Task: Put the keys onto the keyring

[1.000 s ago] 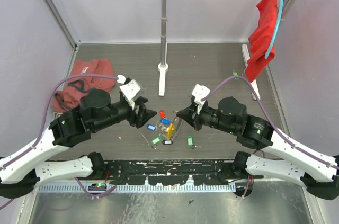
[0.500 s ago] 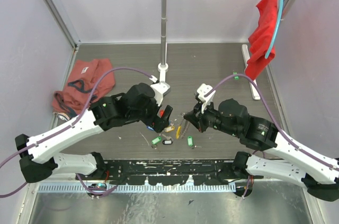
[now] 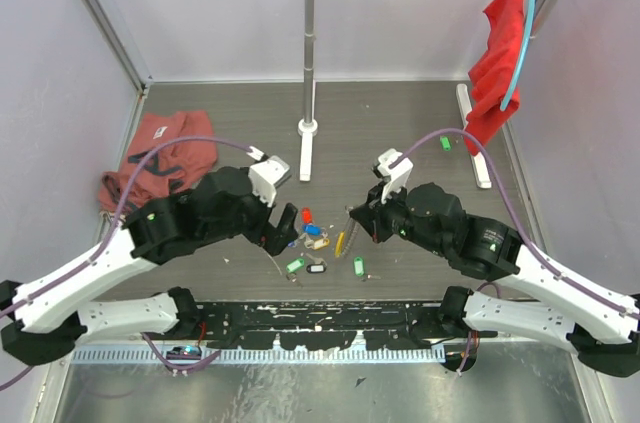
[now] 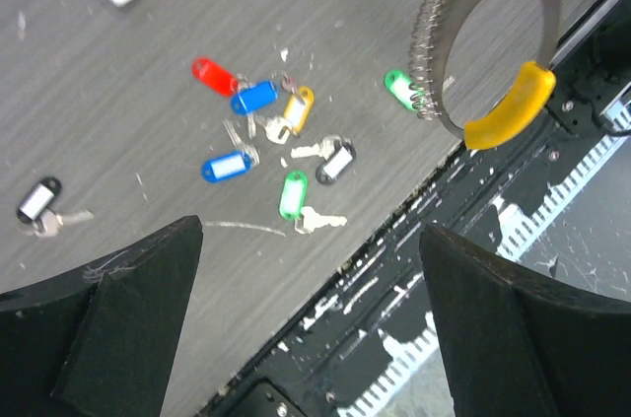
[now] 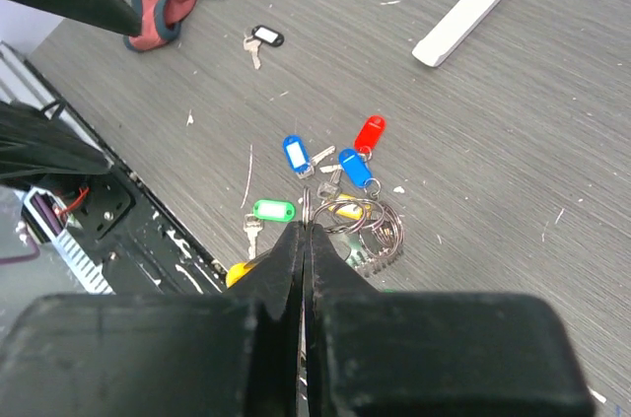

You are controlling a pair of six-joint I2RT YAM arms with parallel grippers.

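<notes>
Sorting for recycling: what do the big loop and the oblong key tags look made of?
Large silvery coiled keyring: apparently bare metal, shiny with glints; its curved yellow-orange section looks like smooth plastic. Small oblong coloured key tags: probably glossy plastic, with saturated colours and pale label inserts.

The top view looks steeply down from high on the near side of the keys [image 3: 310, 239], far enough back to take in the whole surface [image 3: 400, 123]. The left wrist view looks almost straight down on them from much closer. The right wrist view, about as close, tilts to look beyond them. All three share the keys and keyring [image 4: 426, 52].
</notes>
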